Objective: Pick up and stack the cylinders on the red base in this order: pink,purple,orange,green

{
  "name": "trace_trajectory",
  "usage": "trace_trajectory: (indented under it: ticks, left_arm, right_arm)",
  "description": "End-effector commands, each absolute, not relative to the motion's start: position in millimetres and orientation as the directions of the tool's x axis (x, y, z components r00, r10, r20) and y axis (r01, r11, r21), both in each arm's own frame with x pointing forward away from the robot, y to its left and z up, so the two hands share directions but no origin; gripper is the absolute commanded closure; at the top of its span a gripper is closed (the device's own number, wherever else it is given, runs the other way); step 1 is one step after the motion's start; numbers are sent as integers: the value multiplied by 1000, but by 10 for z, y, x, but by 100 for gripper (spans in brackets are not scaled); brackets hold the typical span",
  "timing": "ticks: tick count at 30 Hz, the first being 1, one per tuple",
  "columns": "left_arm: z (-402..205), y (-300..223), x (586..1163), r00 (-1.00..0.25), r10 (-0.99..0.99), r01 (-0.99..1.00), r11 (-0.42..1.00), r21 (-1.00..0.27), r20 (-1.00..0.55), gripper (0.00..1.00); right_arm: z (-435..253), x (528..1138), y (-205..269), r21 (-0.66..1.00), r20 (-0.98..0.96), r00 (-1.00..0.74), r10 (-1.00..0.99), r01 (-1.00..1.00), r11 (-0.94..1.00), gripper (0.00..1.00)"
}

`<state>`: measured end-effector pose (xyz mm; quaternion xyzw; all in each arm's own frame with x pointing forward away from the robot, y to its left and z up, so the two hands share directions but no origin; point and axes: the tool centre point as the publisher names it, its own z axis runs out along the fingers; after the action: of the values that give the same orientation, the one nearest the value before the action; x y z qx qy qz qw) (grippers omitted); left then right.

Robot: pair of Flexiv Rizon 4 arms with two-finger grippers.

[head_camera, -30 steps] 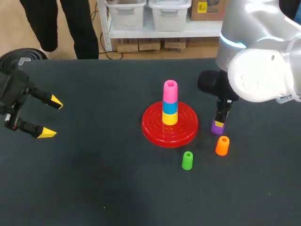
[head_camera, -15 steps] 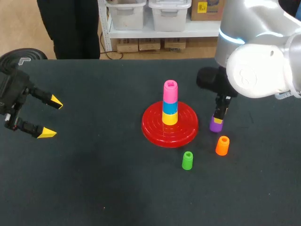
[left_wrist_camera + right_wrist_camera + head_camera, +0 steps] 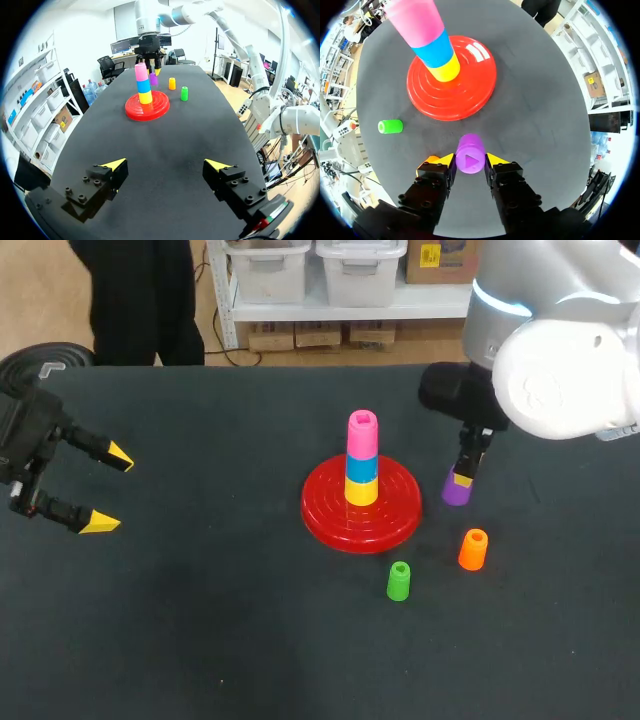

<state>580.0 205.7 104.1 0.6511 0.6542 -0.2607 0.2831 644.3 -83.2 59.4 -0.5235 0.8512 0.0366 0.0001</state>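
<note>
One purple cylinder [image 3: 470, 150] gripped by right claw [image 3: 470, 160], orange cylinder [image 3: 431, 159] on the table, left claw [image 3: 167, 164] released

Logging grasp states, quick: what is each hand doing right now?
Left hand: open, empty.
Right hand: closed on the purple cylinder.

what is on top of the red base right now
On the red base, at its centre, stand three stacked cylinders: yellow cylinder lowest, blue cylinder on it, pink cylinder on top. They cover the centre, so what lies under them cannot be seen.
</note>
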Motion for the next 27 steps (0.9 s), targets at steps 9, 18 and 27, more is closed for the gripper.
trace_trajectory:
  ticks: [9, 18, 27]
  left_arm:
    - [1030, 2063, 5796, 11, 702, 999, 16, 32, -712, 0]
    - [1030, 2063, 5796, 11, 702, 999, 16, 32, -712, 0]
    - [1030, 2063, 5796, 11, 702, 999, 16, 32, -712, 0]
  right_arm:
    - [1345, 6471, -699, -38, -51, -419, -906, -906, 421, 100]
    - [1922, 6569, -345, -101, -35, -353, -935, -930, 355, 100]
    - [2108, 6634, 20, -107, -12, -281, -960, -954, 281, 100]
